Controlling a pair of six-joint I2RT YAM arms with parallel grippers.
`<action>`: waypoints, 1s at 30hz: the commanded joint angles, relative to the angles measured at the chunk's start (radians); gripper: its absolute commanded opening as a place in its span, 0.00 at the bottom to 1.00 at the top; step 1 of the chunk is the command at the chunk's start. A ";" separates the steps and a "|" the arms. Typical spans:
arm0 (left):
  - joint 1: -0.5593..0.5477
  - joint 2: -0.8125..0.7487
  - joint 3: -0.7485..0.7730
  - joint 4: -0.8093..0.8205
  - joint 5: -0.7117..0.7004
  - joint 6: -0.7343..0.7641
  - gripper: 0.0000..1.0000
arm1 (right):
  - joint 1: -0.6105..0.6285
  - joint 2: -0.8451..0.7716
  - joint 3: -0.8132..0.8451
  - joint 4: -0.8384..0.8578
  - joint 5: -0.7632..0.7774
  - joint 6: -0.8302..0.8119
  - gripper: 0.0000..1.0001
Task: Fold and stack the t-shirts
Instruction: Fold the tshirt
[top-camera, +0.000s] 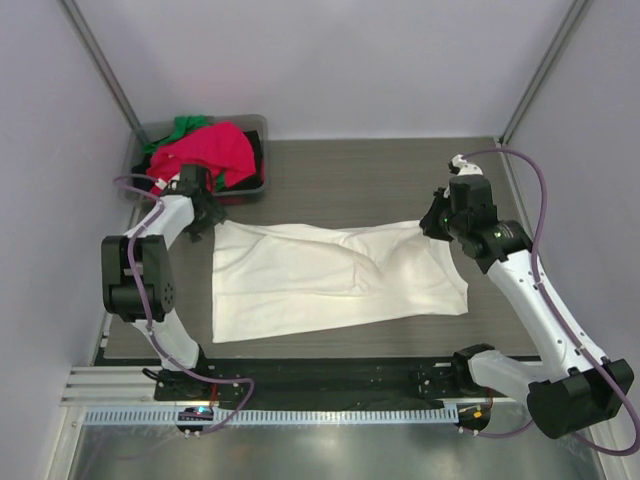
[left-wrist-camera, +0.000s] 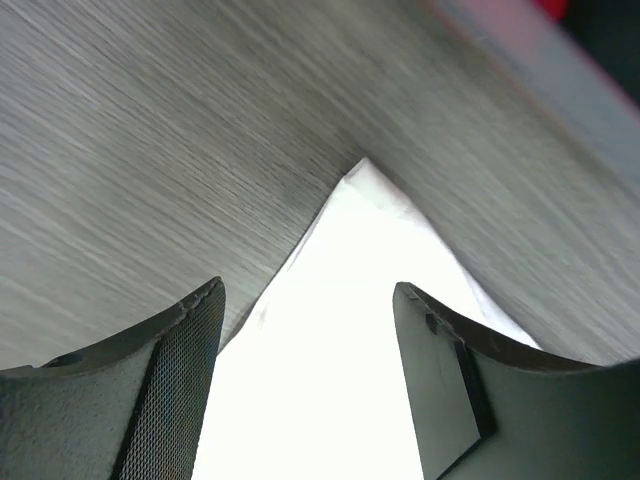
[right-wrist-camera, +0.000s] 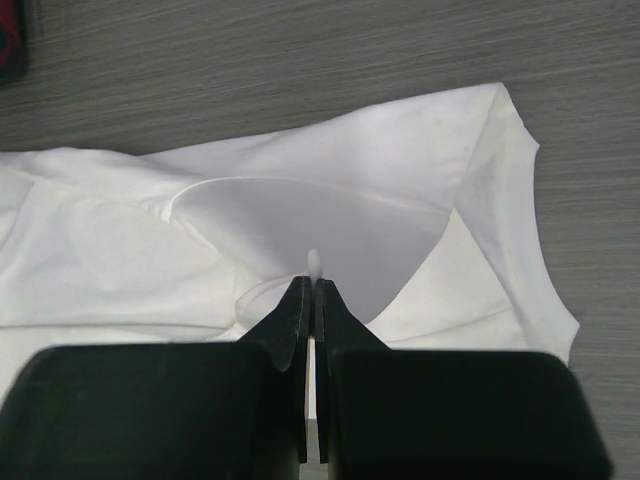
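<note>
– Across the middle of the table (top-camera: 340, 175): cream-white t-shirt (top-camera: 330, 285), spread wide, mostly flat, one long crease through its centre. Not yet folded.
– Noted. Rest of the t-shirts?
– Far left corner, grey bin (top-camera: 258, 122). Pink-red tee (top-camera: 215, 150) heaped on top, green tee (top-camera: 185, 126) behind it, something dark at the edge (can't tell how many lie beneath).
– Why are both arms at the shirt's far edge?
– My reading: each takes a far corner, so that edge can be stretched or carried toward the near one for a first fold. Left arm doubled back at the elbow, forearm reaching away from its base. The left gripper (top-camera: 205, 218) sits low over the far left corner, just beside the bin. Right arm stretched long, wrist angled inward, right gripper (top-camera: 432, 222) at the far right corner.
– Fingers?
– Left fingers (left-wrist-camera: 190, 340) stand apart. The cloth's corner lies flat on the table between and beyond them, nothing pinched. Right fingers (right-wrist-camera: 296, 310) are pressed together on a nip of white cloth, and the fabric rises in a small tent toward them.
</note>
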 joint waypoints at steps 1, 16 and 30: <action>0.007 -0.071 -0.014 0.020 -0.050 0.020 0.69 | -0.004 -0.047 -0.019 -0.015 0.053 -0.001 0.01; 0.007 0.015 0.001 0.153 0.051 -0.029 0.64 | -0.006 -0.127 -0.102 -0.058 0.034 -0.024 0.01; -0.024 0.083 -0.029 0.285 0.073 -0.124 0.72 | -0.006 -0.210 -0.194 -0.097 -0.011 -0.013 0.01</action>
